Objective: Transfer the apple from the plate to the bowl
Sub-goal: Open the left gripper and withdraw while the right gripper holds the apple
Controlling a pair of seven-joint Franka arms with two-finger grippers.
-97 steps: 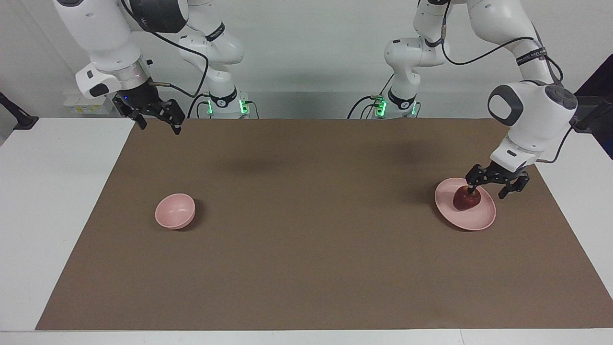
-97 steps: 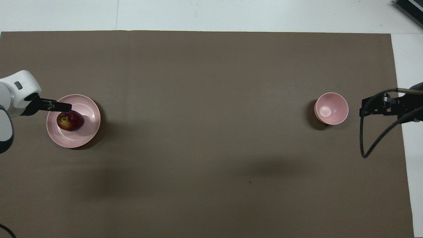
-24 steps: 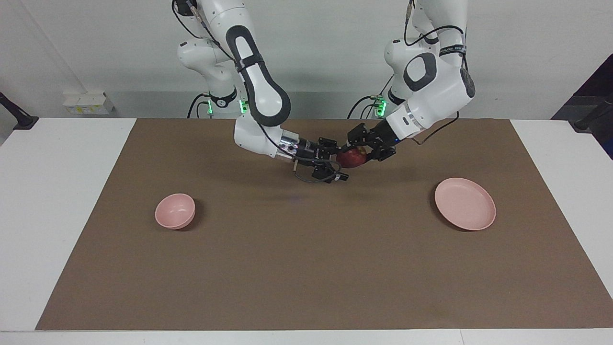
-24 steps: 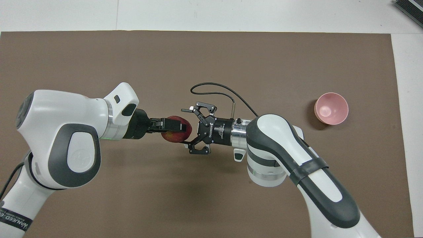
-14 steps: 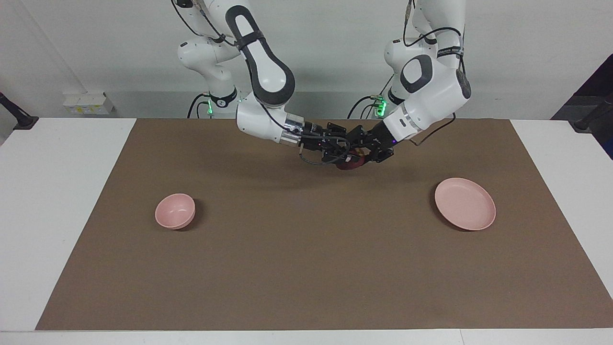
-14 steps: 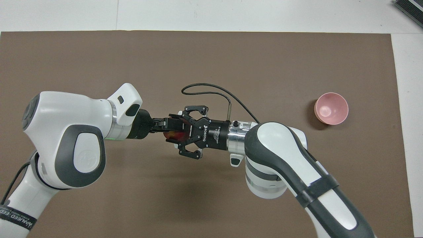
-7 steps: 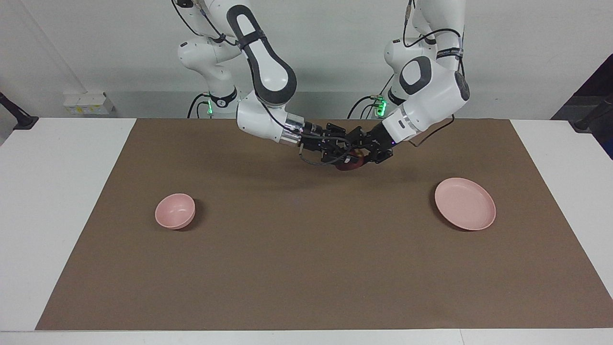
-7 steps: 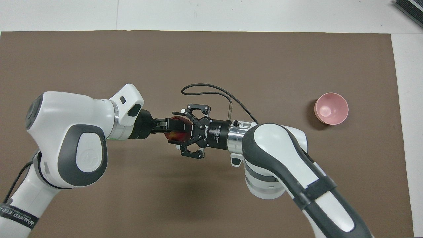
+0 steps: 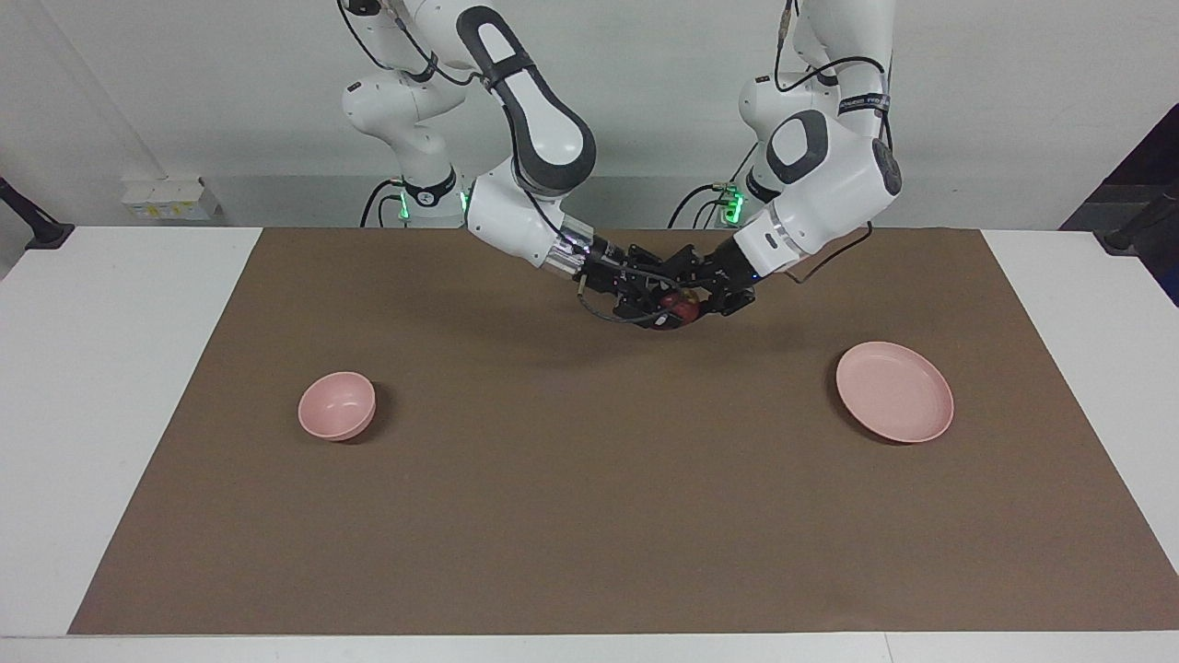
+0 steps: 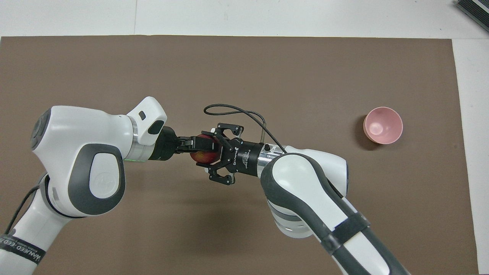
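Handover mid-air, seen from across the desk [image 9: 110, 387]: the small dark red apple [image 9: 680, 304] hangs above the brown mat [image 9: 589, 516], between the two arms. The left gripper [image 9: 693, 296] is clenched on the apple. The right gripper [image 9: 661, 306] crowds the same fruit, but whether it grips I cannot tell. The wide, shallow pale pink plate [image 9: 894, 391] lies bare toward the left arm's end; the small deep pink bowl [image 9: 337, 405] sits toward the right arm's end.

From overhead, the apple [image 10: 203, 155] shows red between the left gripper [image 10: 207, 145] and the right gripper [image 10: 214, 152], well apart from the bowl [image 10: 383, 125].
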